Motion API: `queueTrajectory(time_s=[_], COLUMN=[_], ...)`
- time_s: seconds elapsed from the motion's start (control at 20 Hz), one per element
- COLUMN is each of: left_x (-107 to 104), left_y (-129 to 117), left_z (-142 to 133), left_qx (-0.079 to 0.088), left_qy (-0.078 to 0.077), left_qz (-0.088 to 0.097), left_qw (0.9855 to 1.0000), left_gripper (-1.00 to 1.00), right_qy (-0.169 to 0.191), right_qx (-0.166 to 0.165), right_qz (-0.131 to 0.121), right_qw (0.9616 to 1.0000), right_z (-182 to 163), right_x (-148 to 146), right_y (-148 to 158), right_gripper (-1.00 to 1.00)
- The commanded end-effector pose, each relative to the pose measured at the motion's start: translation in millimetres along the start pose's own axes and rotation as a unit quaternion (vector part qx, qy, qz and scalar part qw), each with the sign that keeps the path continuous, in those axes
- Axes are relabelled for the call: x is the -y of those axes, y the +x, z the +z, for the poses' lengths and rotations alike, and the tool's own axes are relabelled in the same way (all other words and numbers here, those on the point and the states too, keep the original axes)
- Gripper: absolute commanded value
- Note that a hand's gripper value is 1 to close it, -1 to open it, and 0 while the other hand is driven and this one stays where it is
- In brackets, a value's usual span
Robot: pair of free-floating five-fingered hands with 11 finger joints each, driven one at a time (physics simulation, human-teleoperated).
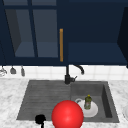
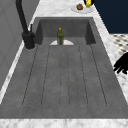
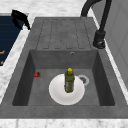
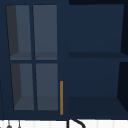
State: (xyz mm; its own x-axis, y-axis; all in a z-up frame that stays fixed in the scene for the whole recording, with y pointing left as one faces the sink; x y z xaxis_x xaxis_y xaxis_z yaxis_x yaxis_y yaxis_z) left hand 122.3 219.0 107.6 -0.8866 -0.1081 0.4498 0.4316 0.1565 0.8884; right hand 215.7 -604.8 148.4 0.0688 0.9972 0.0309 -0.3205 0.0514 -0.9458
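Your left hand (image 1: 40, 119) hovers at the bench's front edge beside the grey sink (image 1: 45, 97), fingers seemingly curled loosely, holding nothing; reach comes first.

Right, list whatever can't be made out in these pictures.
1. Front view: the red ball hides the left part of the white plate.
2. Left side view: the left hand is cut off by the right edge.
3. Left side view: a yellow item is cut off by the top edge.
4. Right side view: a small red thing on the basin floor is too small to identify.
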Motion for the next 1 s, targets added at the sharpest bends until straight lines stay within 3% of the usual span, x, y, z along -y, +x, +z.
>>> queueTrajectory(time_s=[0.0,0.2,0.4,0.55,0.75,0.95], left_x=[0.0,0.0,0.0,0.0,0.0,0.0], left_y=[0.0,0.0,0.0,0.0,0.0,0.0], left_z=[0.0,0.0,0.0,0.0,0.0,0.0], left_qx=[0.0,0.0,0.0,0.0,0.0,0.0], left_qy=[0.0,0.0,0.0,0.0,0.0,0.0], left_qz=[0.0,0.0,0.0,0.0,0.0,0.0], left_qw=[1.0,1.0,1.0,1.0,1.0,1.0], left_gripper=[0.0,0.0,0.0,0.0,0.0,0.0], right_qy=[-0.016,-0.028,-0.01,0.016,0.036,0.007], right_qx=[0.001,0.002,0.019,0.054,0.071,0.075], right_qz=[-0.001,-0.005,-0.029,-0.044,-0.061,-0.065], right_qw=[0.9999,0.9996,0.9993,0.9975,0.995,0.995], right_z=[-27.9,-45.3,-58.3,-62.7,-29.5,-17.7], right_x=[7.9,-24.8,-15.7,-10.7,-7.0,-7.8], right_y=[-0.1,-13.1,-17.8,-29.5,-32.9,-29.5], right_gripper=[1.0,1.0,1.0,1.0,1.0,1.0])
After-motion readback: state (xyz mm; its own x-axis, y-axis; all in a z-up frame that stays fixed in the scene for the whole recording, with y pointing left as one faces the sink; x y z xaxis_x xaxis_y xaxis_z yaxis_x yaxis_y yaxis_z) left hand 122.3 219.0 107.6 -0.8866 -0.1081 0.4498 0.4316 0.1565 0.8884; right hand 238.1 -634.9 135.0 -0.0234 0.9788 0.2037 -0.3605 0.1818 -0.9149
